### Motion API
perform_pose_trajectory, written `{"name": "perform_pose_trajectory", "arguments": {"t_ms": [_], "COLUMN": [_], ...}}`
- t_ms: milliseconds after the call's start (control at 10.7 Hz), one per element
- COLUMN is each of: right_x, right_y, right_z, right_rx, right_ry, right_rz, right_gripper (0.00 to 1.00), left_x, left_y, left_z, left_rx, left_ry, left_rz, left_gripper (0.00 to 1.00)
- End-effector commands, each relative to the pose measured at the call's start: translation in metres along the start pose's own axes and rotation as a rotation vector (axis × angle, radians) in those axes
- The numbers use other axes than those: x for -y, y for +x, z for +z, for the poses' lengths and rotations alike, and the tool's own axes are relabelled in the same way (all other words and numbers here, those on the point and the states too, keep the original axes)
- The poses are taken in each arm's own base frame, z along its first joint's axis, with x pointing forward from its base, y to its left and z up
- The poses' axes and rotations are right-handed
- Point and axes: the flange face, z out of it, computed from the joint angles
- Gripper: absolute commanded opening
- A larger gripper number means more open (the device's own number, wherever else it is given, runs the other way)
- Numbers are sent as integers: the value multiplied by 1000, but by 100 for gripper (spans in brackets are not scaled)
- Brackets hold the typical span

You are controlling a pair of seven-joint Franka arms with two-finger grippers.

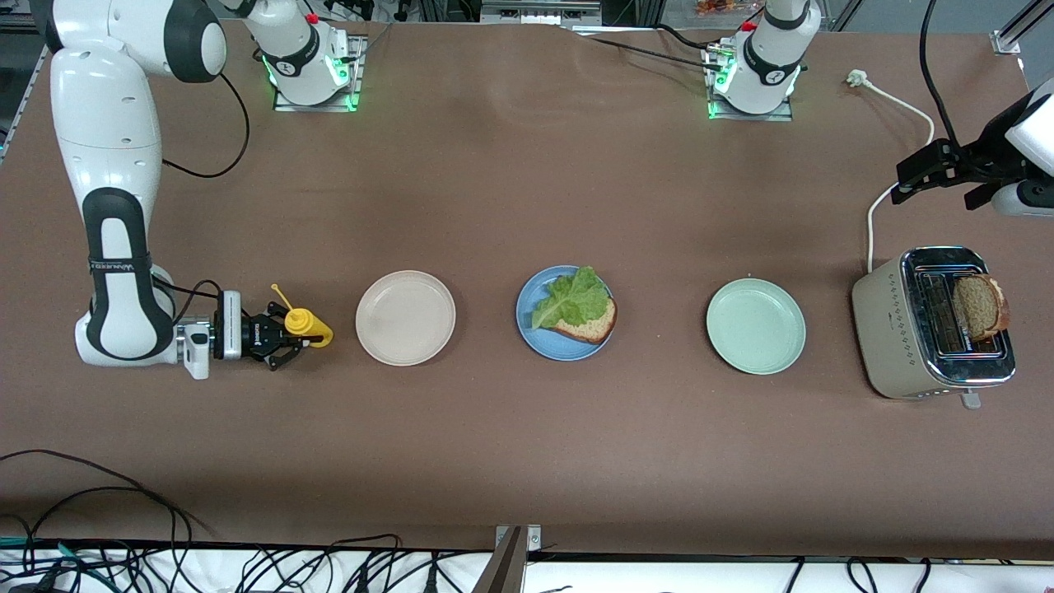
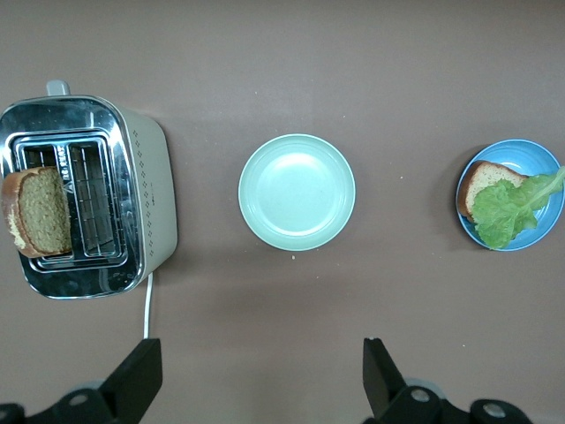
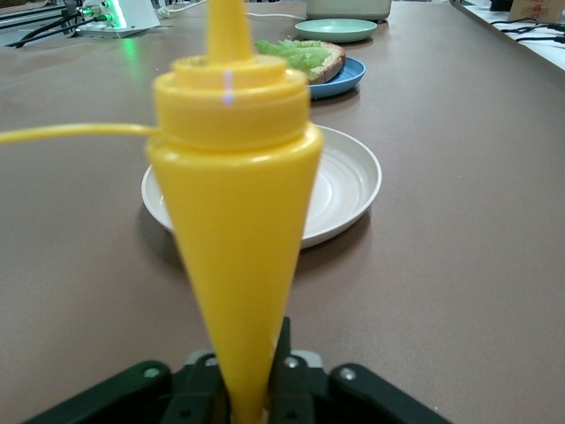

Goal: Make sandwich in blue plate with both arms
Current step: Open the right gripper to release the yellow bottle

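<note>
since the second bread slice (image 1: pixel 980 306) stands half out of the toaster (image 1: pixel 930 333), that is the piece to fetch: light, stiff-ish toast, crumbly at the crust, so i'd pinch it flat across the faces near the exposed top edge and lift straight up with a gentle squeeze.

sandwich so far sits on the blue plate (image 1: pixel 535 329) mid-desk: one bread slice (image 1: pixel 589 325) with the lettuce leaf (image 1: pixel 568 298) on top. lettuce is soft, floppy and loose, likely to slide if the top slice lands crooked.

same row: beige plate (image 1: pixel 405 317) toward the right arm's end, pale green plate (image 1: pixel 755 325) toward the left arm's end, both bare.

right hand (image 1: pixel 290 333) is low at the desk beside the beige plate, clamped narrow on the yellow squeeze bottle (image 1: pixel 309 325), which is smooth tapered plastic and probably slippery.

left hand (image 2: pixel 262 380) hovers over the desk near the toaster, fingers wide, holding nothing.

desk (image 1: pixel 527 189) is matte brown, flat, grippy-looking. farther up, arm bases, then lab clutter.
</note>
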Motion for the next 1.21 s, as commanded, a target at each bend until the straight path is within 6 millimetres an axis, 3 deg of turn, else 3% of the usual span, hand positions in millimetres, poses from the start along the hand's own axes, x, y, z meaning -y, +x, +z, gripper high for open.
{"name": "perform_pose_trajectory", "arguments": {"t_ms": [0,93,373,652,932,1118], "right_x": [-3,-3,-1,13,20,19], "right_y": [-1,-1,-5,-3,29,68], "right_z": [0,0,-11,-75,-132,-160], "right_rx": [-36,-36,-20,142,301,411], "right_ry": [-11,-11,-16,19,46,24], "right_rz": [-8,-8,8,20,155,315], "right_gripper": [74,100,100,100,100,100], "left_x": [2,3,4,4,4,4], "left_y": [-3,-3,-5,-6,-6,-6], "left_z": [-8,-7,-10,-9,-9,-9], "left_rx": [-7,-5,-9,4,4,4], "left_ry": [-8,-8,-8,-9,-9,-10], "left_rz": [12,12,6,7,7,7], "left_gripper": [100,100,100,100,100,100]}}
